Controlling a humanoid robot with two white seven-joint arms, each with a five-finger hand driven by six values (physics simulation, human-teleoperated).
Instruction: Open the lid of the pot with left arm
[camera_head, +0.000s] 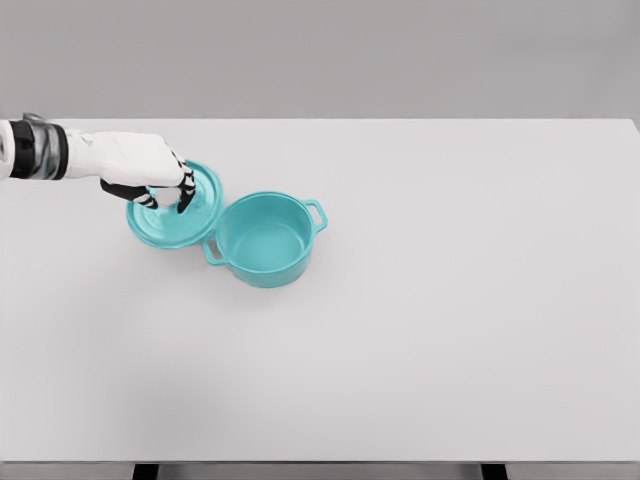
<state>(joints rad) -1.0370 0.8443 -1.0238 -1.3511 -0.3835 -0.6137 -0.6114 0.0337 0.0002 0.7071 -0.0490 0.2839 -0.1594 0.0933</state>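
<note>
A teal pot (265, 240) stands uncovered on the white table, its two side handles showing and its inside empty. Its teal lid (190, 222) sits to the pot's left, tilted, with its right rim at the pot's left edge. My left hand (168, 192) comes in from the left edge and is over the middle of the lid, fingers curled down around the lid's knob, which is hidden under the fingers. The right arm does not show.
The white table (450, 300) spreads wide to the right and toward the front edge. A grey wall lies behind the table's far edge.
</note>
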